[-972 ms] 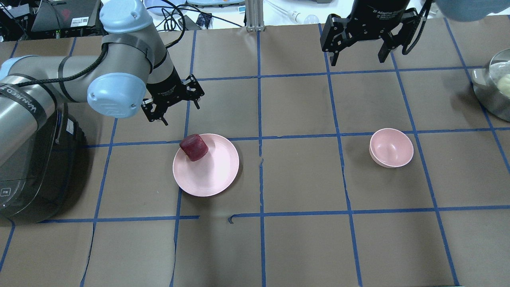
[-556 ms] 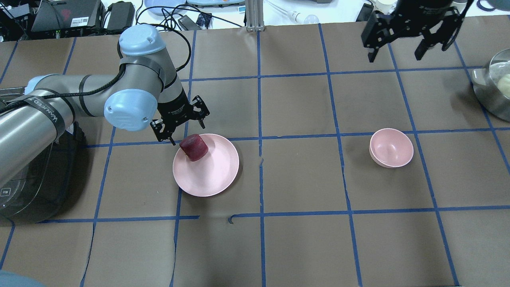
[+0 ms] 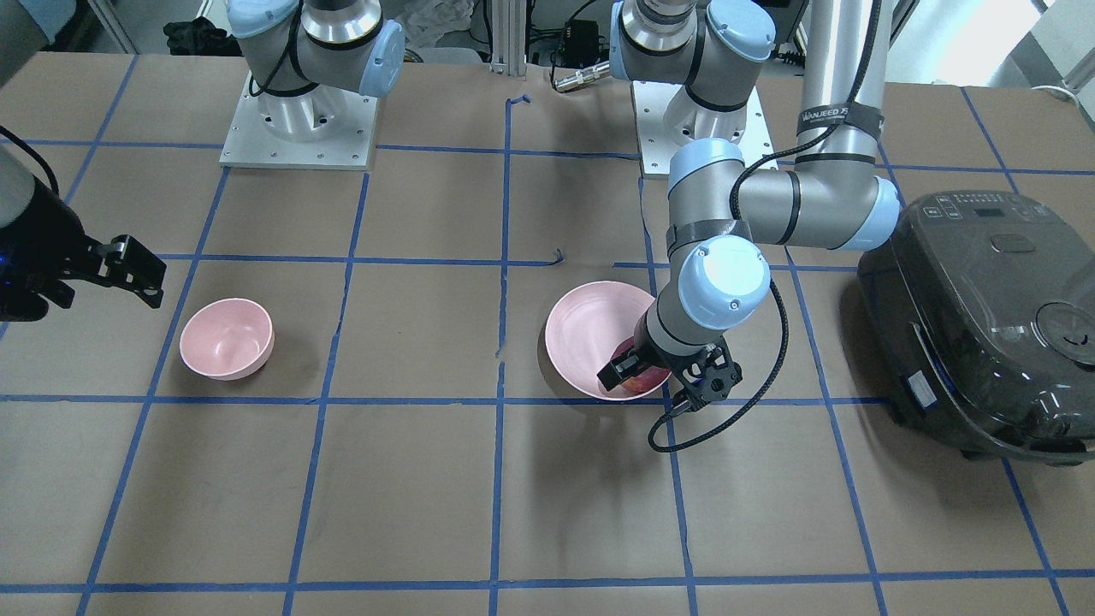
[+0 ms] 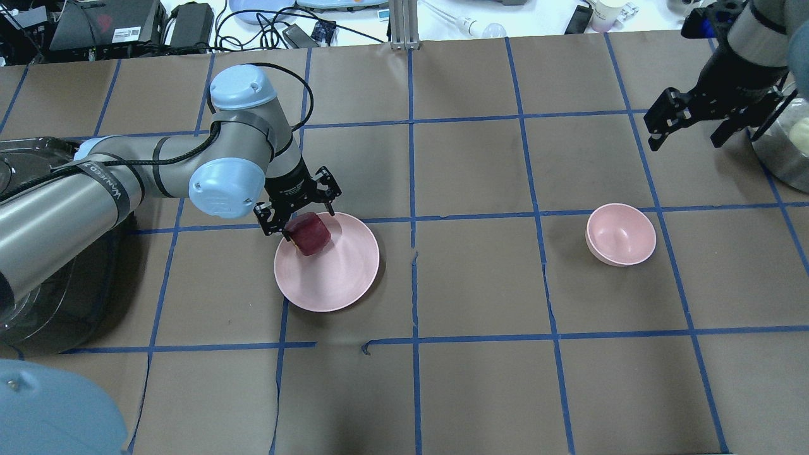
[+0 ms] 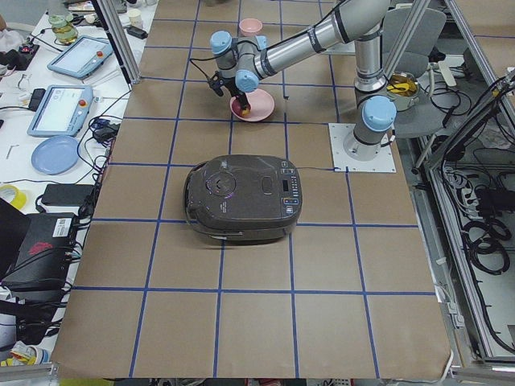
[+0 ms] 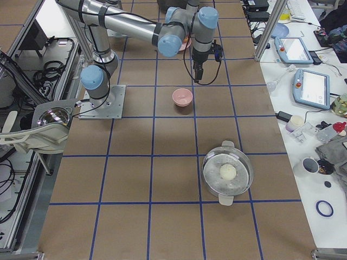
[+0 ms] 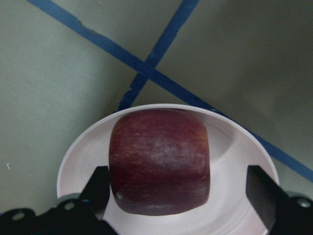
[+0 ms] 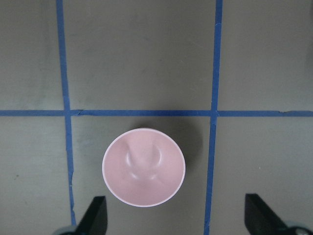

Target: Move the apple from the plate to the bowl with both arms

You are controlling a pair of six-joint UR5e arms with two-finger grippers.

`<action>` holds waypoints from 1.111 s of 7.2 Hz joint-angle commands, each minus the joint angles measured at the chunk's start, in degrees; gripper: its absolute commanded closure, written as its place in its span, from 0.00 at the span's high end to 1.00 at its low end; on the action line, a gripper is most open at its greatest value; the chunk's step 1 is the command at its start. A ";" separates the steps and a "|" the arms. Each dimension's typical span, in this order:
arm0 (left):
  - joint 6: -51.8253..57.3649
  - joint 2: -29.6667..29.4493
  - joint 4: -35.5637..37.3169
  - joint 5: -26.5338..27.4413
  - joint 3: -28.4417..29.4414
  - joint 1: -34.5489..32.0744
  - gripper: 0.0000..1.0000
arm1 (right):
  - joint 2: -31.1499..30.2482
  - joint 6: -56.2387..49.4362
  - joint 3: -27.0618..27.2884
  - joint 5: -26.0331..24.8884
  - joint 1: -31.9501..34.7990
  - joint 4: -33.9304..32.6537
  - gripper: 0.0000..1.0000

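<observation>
The bench carries the pink plate and, well apart from it, the smaller pink bowl. The apple sits on the plate near its far rim. It is judged firm, smooth-skinned and apt to roll, so it is best gripped across its widest flanks. The left hand straddles the apple, spread wide and gripping nothing. The right hand hangs spread and empty beyond the bowl.

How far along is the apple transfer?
Done: nothing yet. The apple sits on the plate and the bowl is empty. In hand: the left gripper is open, straddling the apple, not closed on it. Left: grasp, lift, carry to the bowl, to be held by the right gripper, which hangs open away from the bowl, then place it in.
</observation>
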 commanded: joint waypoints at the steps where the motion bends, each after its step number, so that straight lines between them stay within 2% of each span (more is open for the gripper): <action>1: 1.71 -0.77 0.42 0.29 -0.74 -0.03 0.99 | 2.06 -2.34 16.68 0.18 -2.57 -21.92 1.00; 2: 3.72 -0.86 0.42 0.21 -0.74 -0.03 0.74 | 2.94 -2.79 22.68 0.27 -3.28 -31.44 1.00; 3: 10.53 -0.60 0.68 -0.14 -0.30 -0.03 0.22 | 5.12 -2.62 24.57 0.36 -3.46 -34.23 0.92; 4: 13.99 -0.16 0.51 0.12 -0.30 -0.03 0.11 | 5.41 -2.79 24.50 0.62 -3.46 -34.26 0.52; 5: 16.02 1.06 0.60 0.12 0.22 -0.03 0.04 | 5.41 -2.88 24.24 0.62 -3.46 -34.26 0.09; 6: 18.83 1.42 0.08 -0.23 2.23 -0.29 0.04 | 5.41 -2.97 24.06 0.36 -3.46 -34.17 0.00; 8: 22.36 1.86 -0.28 -0.67 3.92 -0.90 0.04 | 5.41 -2.97 23.98 0.10 -3.46 -34.26 0.00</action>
